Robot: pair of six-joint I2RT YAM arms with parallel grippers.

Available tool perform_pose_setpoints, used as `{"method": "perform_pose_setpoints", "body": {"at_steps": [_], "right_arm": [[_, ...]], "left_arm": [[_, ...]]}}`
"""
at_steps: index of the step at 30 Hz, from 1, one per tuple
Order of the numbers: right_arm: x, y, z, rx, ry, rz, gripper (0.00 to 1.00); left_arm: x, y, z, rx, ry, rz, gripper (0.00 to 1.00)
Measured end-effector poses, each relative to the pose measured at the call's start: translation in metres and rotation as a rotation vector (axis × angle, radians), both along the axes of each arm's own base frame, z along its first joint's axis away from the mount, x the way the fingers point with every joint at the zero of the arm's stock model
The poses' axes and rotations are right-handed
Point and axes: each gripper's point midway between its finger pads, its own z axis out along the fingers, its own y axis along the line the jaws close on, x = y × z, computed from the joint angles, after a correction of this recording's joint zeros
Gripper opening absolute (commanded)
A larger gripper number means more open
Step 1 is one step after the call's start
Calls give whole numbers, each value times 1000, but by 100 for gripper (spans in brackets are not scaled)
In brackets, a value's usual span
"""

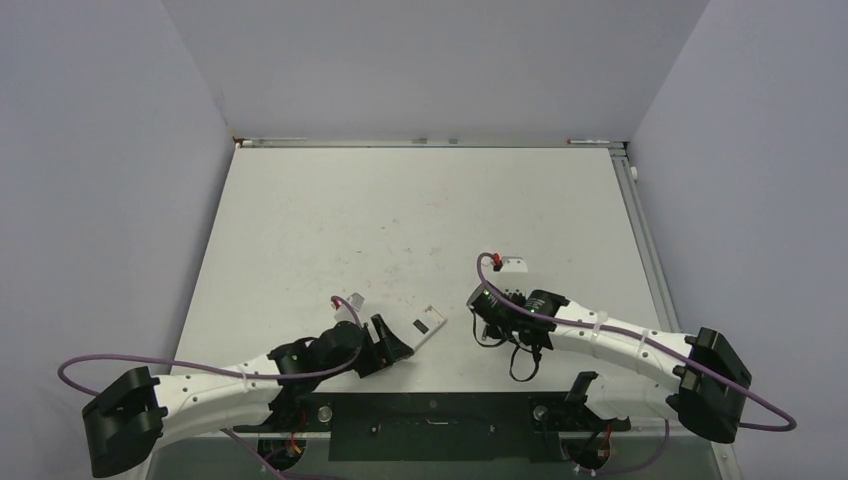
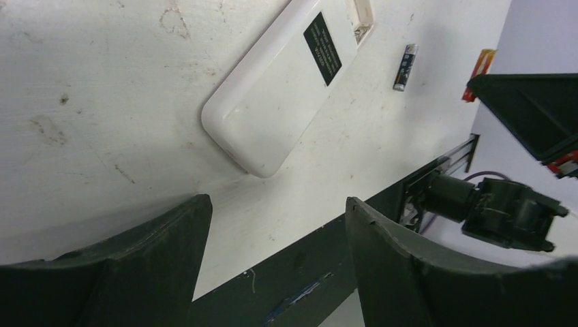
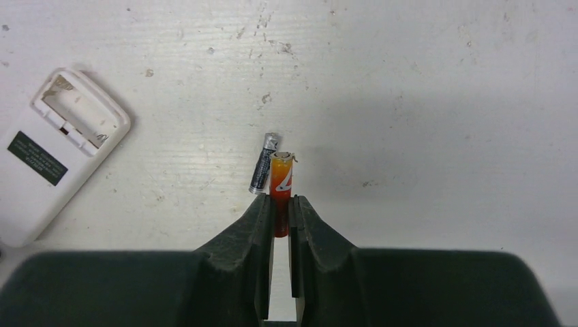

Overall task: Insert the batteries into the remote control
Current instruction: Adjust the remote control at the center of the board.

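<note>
The remote control [image 1: 428, 325] lies with its white back up. Its black label and open battery compartment [image 3: 75, 112] show. It also shows in the left wrist view [image 2: 279, 82]. My right gripper [image 3: 281, 201] is shut on a red-orange battery [image 3: 281, 178], which sticks out past the fingertips. A second battery [image 3: 263, 163], dark grey with a silvery end, lies on the table right beside it, to the right of the remote. My left gripper [image 2: 278, 218] is open and empty, just short of the remote's closed end. In the top view the left gripper [image 1: 400, 345] and right gripper [image 1: 482, 300] flank the remote.
A small flat white piece [image 1: 513, 265] behind the right gripper is part of the arm. A black mounting plate [image 1: 430, 425] runs along the table's near edge. Grey walls close in the table [image 1: 400, 210] on three sides.
</note>
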Motion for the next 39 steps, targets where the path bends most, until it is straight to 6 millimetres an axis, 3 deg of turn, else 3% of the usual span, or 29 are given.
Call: {"method": "perform_pose_setpoints", "body": {"at_steps": [6,11,14,20,25,39], "right_arm": [[3,10,14,13,-40,100,8],[6,16,24,28,-71,168,8],[7,19,29,36,-86,206,8],[10,25,40,62,-127,253,8],[10,27,43,67,-141,276,8],[6,29,44,79,-141,328,8]], "left_arm": [[3,3,6,103,-56,-67,53],[17,4,22,145,-108,-79,33],[26,11,24,190,-120,-71,28],[55,33,19,246,-116,-6,0],[65,46,4,307,-82,-8,0],[64,36,-27,371,-9,-126,0]]}}
